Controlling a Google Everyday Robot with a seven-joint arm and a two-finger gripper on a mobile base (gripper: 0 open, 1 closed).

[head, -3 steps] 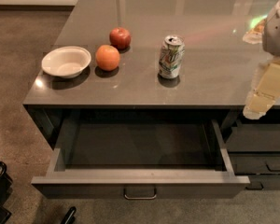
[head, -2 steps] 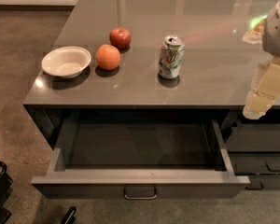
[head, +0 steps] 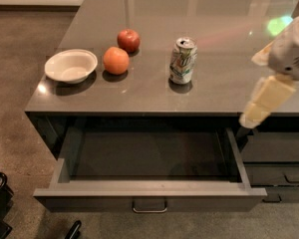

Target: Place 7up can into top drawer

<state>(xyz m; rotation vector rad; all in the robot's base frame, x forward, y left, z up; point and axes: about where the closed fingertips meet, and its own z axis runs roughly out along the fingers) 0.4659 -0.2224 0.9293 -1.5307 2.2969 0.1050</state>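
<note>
Grey surface (head: 224,88) carries, from the left, a white bowl (head: 71,65), an orange (head: 115,60), an apple (head: 128,40), then the 7up can (head: 182,60), upright above the open top drawer (head: 89,196). Far right hangs the claw (head: 265,92), fully open. It should best approach level and grip the can mid-body, clear of the fruit.

Nothing legible — even on the 7up can (head: 182,61).
</note>
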